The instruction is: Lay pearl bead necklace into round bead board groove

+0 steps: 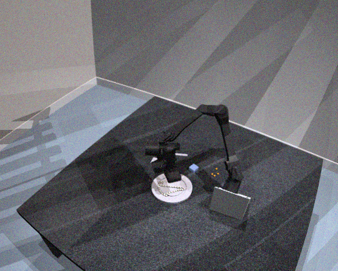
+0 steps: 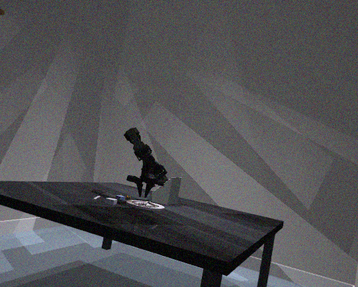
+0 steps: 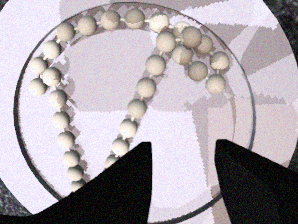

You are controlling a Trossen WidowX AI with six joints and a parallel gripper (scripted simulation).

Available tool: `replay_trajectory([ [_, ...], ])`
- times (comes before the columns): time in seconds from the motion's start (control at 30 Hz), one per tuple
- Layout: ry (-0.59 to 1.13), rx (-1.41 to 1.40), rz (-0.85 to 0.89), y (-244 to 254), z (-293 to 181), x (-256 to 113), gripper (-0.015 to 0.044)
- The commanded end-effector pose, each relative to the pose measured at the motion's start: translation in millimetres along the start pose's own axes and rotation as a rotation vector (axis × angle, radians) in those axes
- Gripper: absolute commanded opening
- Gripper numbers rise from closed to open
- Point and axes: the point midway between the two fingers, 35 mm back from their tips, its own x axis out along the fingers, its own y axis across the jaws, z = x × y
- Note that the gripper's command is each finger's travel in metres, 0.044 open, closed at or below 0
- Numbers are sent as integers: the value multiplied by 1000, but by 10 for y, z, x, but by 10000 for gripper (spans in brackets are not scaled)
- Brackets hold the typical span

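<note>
The pearl bead necklace (image 1: pixel 172 187) (image 3: pixel 146 87) lies on the white round bead board (image 1: pixel 172 200) (image 2: pixel 159 207) (image 3: pixel 280 120). In the wrist view its top stretch curves along the dark circular groove line. Beads bunch up at the upper right. One strand at the left and one diagonal strand run inward across the middle, down toward the left finger, which hides their lower ends. The lower right of the groove shows no beads. My gripper (image 2: pixel 143 196) (image 3: pixel 183 151) is partly open above the board, with no bead between its fingertips.
A blue block (image 1: pixel 193 168) (image 2: pixel 120 197) stands behind the board, near small orange dots (image 1: pixel 216 168). A grey upright panel (image 1: pixel 228 203) (image 2: pixel 167 192) stands beside the board, near the arm's base. A white strip (image 1: pixel 181 154) lies behind the gripper, and a white block (image 2: pixel 112 201) shows too.
</note>
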Motion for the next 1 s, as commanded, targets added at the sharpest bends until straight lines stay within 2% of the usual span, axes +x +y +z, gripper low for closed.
replay_trajectory([
  [0.0,0,-311,-1,-190,199,-69,120],
  [0.97,-6,-307,-3,-201,214,196,120],
])
